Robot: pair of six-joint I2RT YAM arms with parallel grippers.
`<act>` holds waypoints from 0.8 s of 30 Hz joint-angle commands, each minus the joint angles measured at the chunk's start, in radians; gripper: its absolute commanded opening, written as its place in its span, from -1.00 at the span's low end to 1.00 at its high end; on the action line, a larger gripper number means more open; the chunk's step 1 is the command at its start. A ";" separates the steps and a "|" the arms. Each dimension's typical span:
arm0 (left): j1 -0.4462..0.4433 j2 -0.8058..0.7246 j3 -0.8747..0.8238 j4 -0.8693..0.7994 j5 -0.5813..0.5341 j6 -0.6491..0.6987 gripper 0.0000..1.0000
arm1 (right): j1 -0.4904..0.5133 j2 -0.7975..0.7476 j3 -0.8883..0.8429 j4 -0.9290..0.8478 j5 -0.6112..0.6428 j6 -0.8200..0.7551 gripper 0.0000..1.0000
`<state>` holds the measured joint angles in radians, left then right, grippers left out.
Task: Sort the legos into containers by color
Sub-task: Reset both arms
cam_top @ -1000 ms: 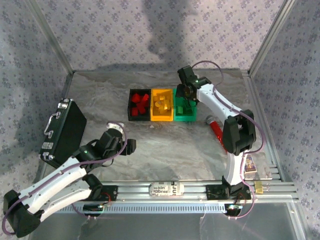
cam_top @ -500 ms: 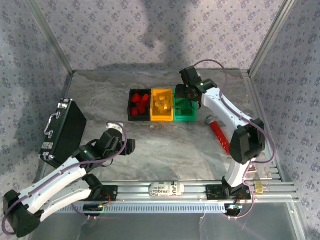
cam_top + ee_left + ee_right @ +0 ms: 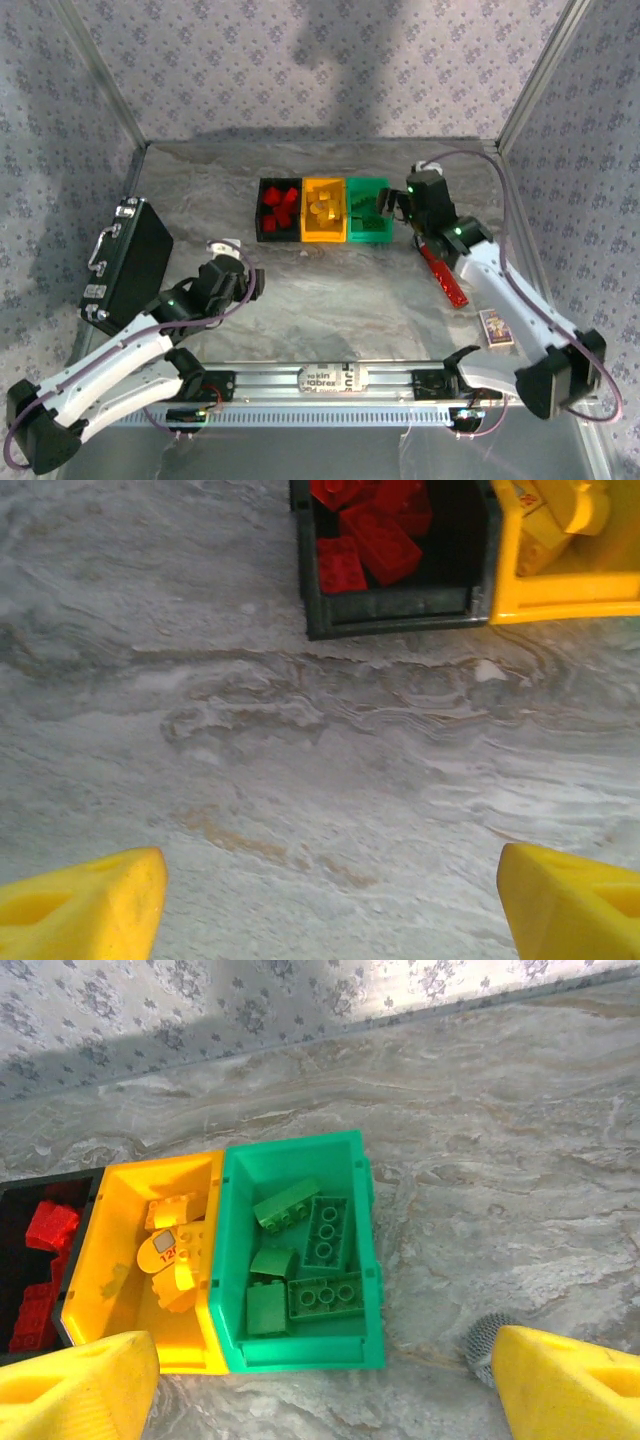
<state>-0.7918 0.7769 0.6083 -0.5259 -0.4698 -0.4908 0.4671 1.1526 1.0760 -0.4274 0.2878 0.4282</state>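
Off to my left a black case (image 3: 125, 265) with metal latches lies near the edge of the marbled table (image 3: 330, 290). To my right a red microphone (image 3: 445, 275) lies slantwise, its grey rounded end (image 3: 487, 1345) farthest from me. A small printed card (image 3: 496, 327) sits near its closer end.

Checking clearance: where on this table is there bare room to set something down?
Free: the marbled tabletop between the row of three small plastic bins, black, yellow-orange and green, and the near aluminium rail; also behind the bins. Crowded: right of the green bin, with the right gripper and red microphone.
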 commanded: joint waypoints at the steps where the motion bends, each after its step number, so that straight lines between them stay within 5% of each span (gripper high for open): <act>1: 0.004 0.022 0.042 0.020 -0.129 0.061 0.73 | 0.002 -0.128 -0.128 0.124 0.045 -0.104 0.76; 3: 0.006 0.037 0.047 0.043 -0.185 0.105 0.73 | 0.006 -0.217 -0.229 0.189 0.087 -0.152 0.98; 9: 0.033 0.067 0.006 0.161 -0.392 0.282 0.82 | 0.005 -0.404 -0.375 0.131 0.287 -0.181 0.98; 16: 0.160 0.053 -0.157 0.360 -0.368 0.388 0.84 | -0.008 -0.528 -0.513 0.082 0.362 -0.145 0.99; 24: 0.170 0.038 -0.259 0.434 -0.423 0.405 0.82 | -0.051 -0.607 -0.671 0.085 0.378 -0.144 0.99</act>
<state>-0.6281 0.8169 0.3828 -0.1677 -0.8539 -0.1108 0.4305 0.5598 0.4458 -0.3317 0.6170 0.2737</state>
